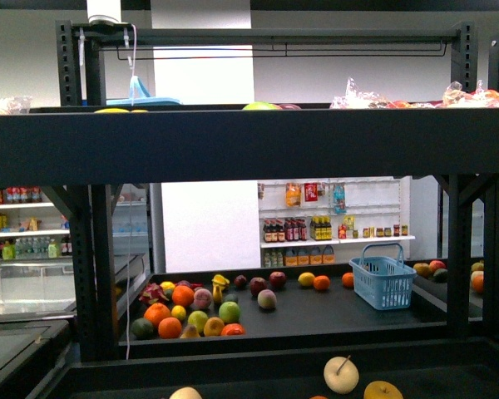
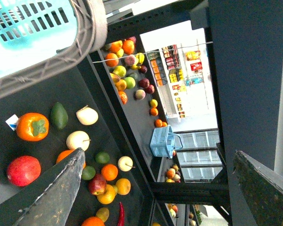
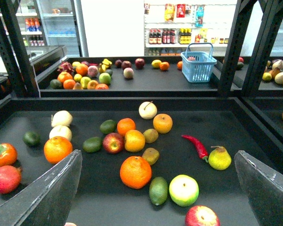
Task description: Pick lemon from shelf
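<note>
Both claws wide open over the shelf (image 3: 193, 101) deck.
The left gripper (image 2: 159, 151) and right gripper (image 3: 158, 154) hold nothing; a yellow fruit, probably the lemon (image 3: 134, 140), lies mid-deck, just beside a red apple (image 3: 113, 142).

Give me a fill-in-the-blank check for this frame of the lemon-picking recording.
The basket on the far deck is coloured ___.
The chili pepper on the near deck is coloured ___.
The right gripper has its jaws ___.
Missing words: blue; red; open.
</note>
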